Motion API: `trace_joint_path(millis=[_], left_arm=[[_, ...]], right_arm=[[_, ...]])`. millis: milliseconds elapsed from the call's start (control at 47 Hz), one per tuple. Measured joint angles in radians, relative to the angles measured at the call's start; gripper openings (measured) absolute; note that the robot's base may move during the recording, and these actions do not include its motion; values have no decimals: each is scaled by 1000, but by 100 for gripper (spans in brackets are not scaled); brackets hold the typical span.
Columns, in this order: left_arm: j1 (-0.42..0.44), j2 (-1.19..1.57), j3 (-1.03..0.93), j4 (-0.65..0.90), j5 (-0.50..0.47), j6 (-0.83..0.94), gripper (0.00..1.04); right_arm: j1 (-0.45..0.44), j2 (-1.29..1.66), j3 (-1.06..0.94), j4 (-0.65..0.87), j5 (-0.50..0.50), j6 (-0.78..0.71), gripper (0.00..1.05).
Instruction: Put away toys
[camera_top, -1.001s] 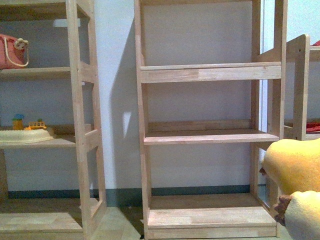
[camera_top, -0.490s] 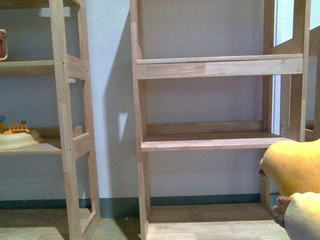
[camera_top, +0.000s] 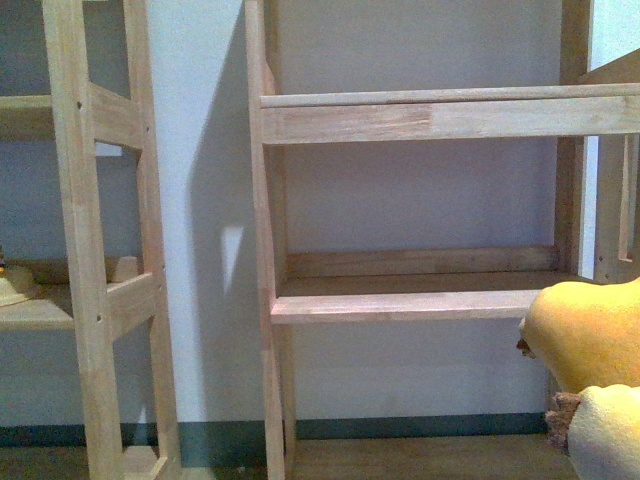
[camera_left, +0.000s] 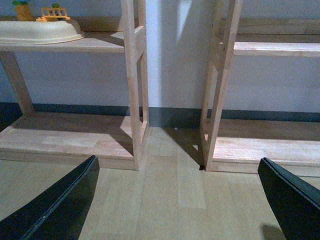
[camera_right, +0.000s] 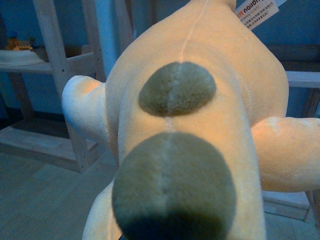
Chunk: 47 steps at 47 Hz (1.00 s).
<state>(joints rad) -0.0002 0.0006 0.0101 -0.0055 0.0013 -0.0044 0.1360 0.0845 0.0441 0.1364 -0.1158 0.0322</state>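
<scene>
Plainly, the left end effector (camera_left: 177, 162) is spread wide, its two black fingers (camera_left: 57, 202) far apart with only bare wooden floor (camera_left: 170, 200) between them. It holds nothing and touches nothing. Ahead of it stand two wooden shelf units (camera_left: 135, 85) side by side with a narrow gap between them. On a shelf of the unit off to its left sits a cream dish (camera_left: 40, 31) bearing small coloured toys (camera_left: 54, 12).

The right end effector shows in no view, so I cannot tell whether it is apart or clamped. Its wrist camera is filled by the plush animal (camera_right: 200, 125), very close in front of it and up off the floor. The plush is soft, rounded and pale peach here, with a seam along its middle and two dark brown oval patches (camera_right: 177, 89), the larger one nearer. A paler limb (camera_right: 85, 107) sticks out at each side, and a white printed label (camera_right: 256, 11) hangs at its far end. The front view shows its orange-yellow bulk (camera_top: 590, 335) at the lower right edge over a cream part (camera_top: 608, 430) with a brown tip (camera_top: 562, 410), nearer the camera than the shelf board (camera_top: 400, 305)
</scene>
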Motion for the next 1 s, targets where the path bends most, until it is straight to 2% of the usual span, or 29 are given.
trace_joint_path(millis=[1001], left_arm=[[0,0,0,0,0,0,98]], right_arm=[[0,1,0,0,-1,0,7]])
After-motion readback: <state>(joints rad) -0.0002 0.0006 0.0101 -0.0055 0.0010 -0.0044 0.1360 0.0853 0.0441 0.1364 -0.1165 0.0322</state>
